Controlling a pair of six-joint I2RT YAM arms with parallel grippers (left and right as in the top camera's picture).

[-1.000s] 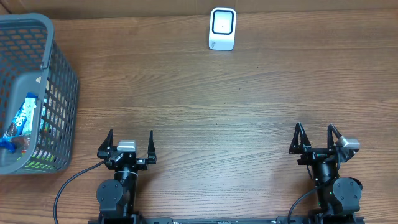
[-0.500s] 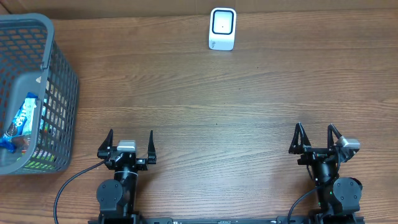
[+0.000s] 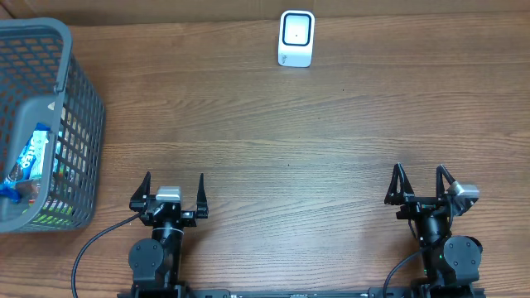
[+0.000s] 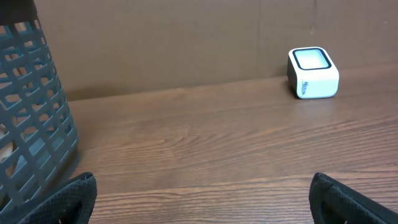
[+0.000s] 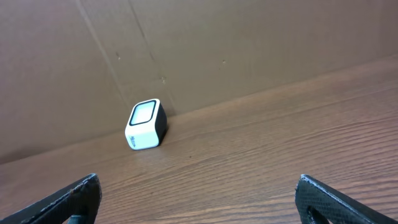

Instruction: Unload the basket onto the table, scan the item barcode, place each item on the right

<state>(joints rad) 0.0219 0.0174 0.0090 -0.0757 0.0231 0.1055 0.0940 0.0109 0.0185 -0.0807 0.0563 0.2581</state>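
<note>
Right wrist view. A small white scanner (image 5: 146, 124) stands upright on the wooden counter (image 5: 261, 143), left of centre and just beside the foot of a brown cardboard wall (image 5: 217, 43). Its top face carries a pale window in a dark frame; its right side is black; the print on its front is too small to read. The two black fingertips (image 5: 78, 199) of the right gripper (image 5: 199, 198) appear at the lower corners, jaws spread wide, with bare wood grain showing between them, well apart from the scanner.
</note>
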